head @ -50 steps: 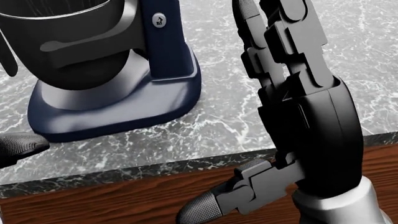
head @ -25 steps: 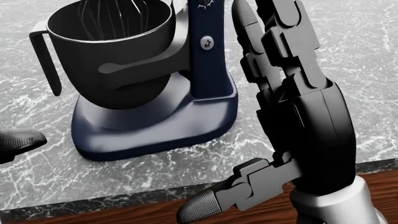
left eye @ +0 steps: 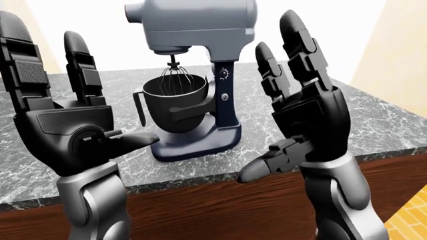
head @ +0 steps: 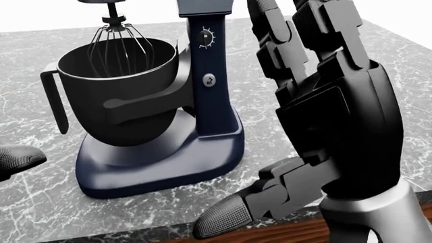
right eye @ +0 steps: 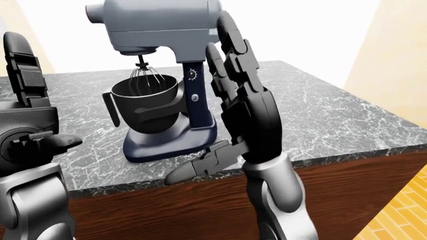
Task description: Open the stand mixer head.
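The stand mixer stands on the marble counter in the middle of the left-eye view. Its grey head (left eye: 193,22) lies level over the dark bowl (left eye: 176,97), with the whisk (left eye: 174,74) hanging into the bowl. A navy column (head: 209,76) with a dial and a lock knob rises from the navy base (head: 155,167). My left hand (left eye: 86,85) is open, fingers up, left of the mixer and nearer the camera. My right hand (left eye: 274,95) is open, fingers up, right of the column. Neither hand touches the mixer.
The grey marble counter (left eye: 374,125) ends in an edge just under my hands, with a dark wood front (left eye: 220,200) below. Yellow wood floor (left eye: 410,220) shows at the bottom right. A pale wall stands behind the mixer.
The head view has tilted upward: the mixer sits lower in the picture, and the whisk and dial have come into view. Both hands stay open in much the same pose.
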{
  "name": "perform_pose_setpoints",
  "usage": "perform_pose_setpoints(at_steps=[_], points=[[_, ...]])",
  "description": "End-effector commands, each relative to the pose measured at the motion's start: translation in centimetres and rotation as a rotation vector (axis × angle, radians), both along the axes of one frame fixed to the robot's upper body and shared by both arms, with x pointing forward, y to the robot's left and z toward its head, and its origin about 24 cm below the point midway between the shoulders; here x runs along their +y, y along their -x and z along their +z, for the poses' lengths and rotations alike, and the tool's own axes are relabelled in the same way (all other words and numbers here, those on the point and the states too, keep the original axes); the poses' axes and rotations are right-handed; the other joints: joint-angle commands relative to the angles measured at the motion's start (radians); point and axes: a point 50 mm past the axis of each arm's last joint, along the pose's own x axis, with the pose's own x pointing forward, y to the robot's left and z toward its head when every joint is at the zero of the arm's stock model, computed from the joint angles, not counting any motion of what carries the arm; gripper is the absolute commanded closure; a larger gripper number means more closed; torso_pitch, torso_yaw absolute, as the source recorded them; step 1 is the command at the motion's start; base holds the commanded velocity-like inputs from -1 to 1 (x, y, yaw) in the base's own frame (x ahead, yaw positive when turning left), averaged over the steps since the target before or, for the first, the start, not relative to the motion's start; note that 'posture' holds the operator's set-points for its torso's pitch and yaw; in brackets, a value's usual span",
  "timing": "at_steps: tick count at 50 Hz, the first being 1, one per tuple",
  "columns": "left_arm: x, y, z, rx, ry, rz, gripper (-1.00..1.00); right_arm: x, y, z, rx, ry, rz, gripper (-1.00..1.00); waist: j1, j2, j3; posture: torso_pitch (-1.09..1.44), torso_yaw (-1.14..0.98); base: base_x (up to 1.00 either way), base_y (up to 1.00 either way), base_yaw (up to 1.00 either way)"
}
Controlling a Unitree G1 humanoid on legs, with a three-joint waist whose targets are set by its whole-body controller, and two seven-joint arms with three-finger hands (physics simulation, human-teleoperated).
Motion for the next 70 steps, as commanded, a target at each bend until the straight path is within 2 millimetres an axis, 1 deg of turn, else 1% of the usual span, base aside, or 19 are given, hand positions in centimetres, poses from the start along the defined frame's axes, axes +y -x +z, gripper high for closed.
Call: perform_pose_setpoints(at_steps=[1, 3, 7, 13, 18, 22, 24, 27, 32, 43, 70], points=[[-0.1, 0.5, 0.9, -0.057, -0.007, -0.002, -1.00, 0.4, 0.1, 0.5, 0.042, -0.021, 0.059, -1.00, 0.001, 0.000, -0.003, -0.30, 0.00, 0.00, 0.00, 0.00], [-0.1, 0.5, 0.9, -0.057, -0.005, -0.002, -1.00, 0.6, -0.1, 0.2, 0.118, -0.014, 0.093, -1.00, 0.001, -0.002, -0.002, -0.30, 0.00, 0.00, 0.00, 0.00], [0.0, 0.6, 0.9, -0.058, -0.005, 0.001, -1.00, 0.7, -0.5, -0.7, 0.171, 0.034, 0.104, -1.00, 0.002, -0.005, -0.002, -0.30, 0.00, 0.00, 0.00, 0.00], [0.0, 0.6, 0.9, -0.061, -0.007, 0.003, -1.00, 0.5, -0.8, -1.9, 0.218, 0.097, 0.102, -1.00, 0.004, -0.007, 0.000, -0.30, 0.00, 0.00, 0.00, 0.00], [0.1, 0.7, 0.9, -0.061, -0.006, 0.005, -1.00, -0.1, -1.0, -2.3, 0.239, 0.137, 0.102, -1.00, 0.005, -0.007, -0.001, -0.30, 0.00, 0.00, 0.00, 0.00], [0.0, 0.7, 1.0, -0.062, -0.007, 0.005, -1.00, -0.2, -1.0, -2.5, 0.247, 0.140, 0.103, -1.00, 0.006, -0.008, -0.002, -0.30, 0.00, 0.00, 0.00, 0.00], [0.1, 0.7, 1.0, -0.062, -0.007, 0.006, -1.00, -0.2, -1.1, -2.9, 0.255, 0.144, 0.102, -1.00, 0.005, -0.007, -0.002, -0.30, 0.00, 0.00, 0.00, 0.00], [0.0, 0.7, 1.0, -0.063, -0.008, 0.004, -1.00, -0.2, -1.3, -4.0, 0.272, 0.163, 0.106, -1.00, 0.005, -0.007, -0.003, -0.30, 0.00, 0.00, 0.00, 0.00], [0.0, 0.7, 1.0, -0.063, -0.010, 0.004, -1.00, -0.1, -1.7, -4.8, 0.289, 0.168, 0.113, -1.00, 0.005, -0.006, -0.005, -0.30, 0.00, 0.00, 0.00, 0.00], [0.0, 0.6, 0.9, -0.059, -0.008, 0.006, -1.00, -0.4, -2.7, -5.1, 0.286, 0.176, 0.104, -1.00, 0.003, -0.004, -0.006, -0.30, 0.00, 0.00, 0.00, 0.00], [0.0, 0.6, 1.2, -0.066, -0.009, 0.010, -1.00, 0.3, -4.6, -6.0, 0.292, 0.172, 0.127, -1.00, 0.002, -0.002, -0.005, -0.30, 0.00, 0.00, 0.00, 0.00]])
